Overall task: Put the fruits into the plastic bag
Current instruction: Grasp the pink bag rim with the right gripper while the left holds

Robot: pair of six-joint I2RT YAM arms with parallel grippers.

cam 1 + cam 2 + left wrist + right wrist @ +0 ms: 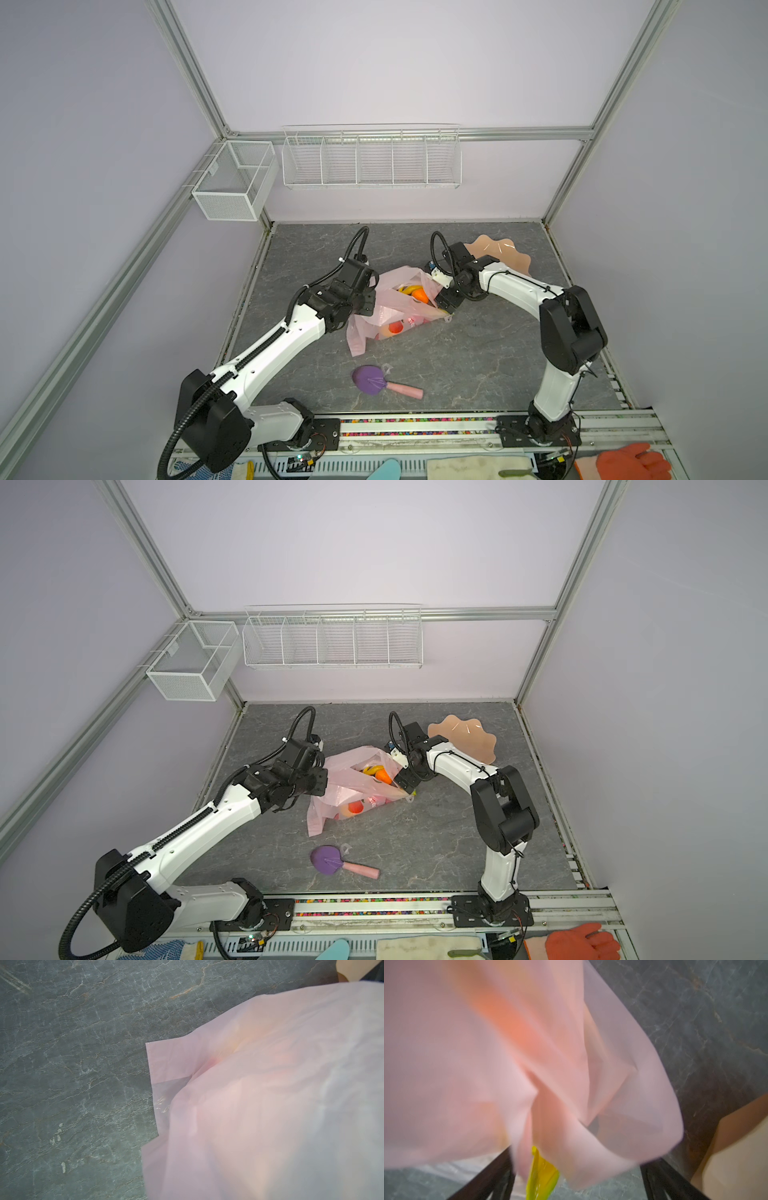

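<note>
The plastic bag (pixel 387 308) is thin, translucent, crinkly film; the tabletop (pixel 478 365) looks matt, veined stone; the bowl (pixel 500 252) is smooth, glossy plastic; the wall basket (pixel 374 164) is white-coated wire.

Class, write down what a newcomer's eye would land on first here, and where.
The pink plastic bag in the middle of the grey table draws the eye, an orange and a yellow banana showing in its open mouth. In front of it a purple tool with a pink handle lies alone; a peach wavy-edged bowl sits at the back right.
</note>
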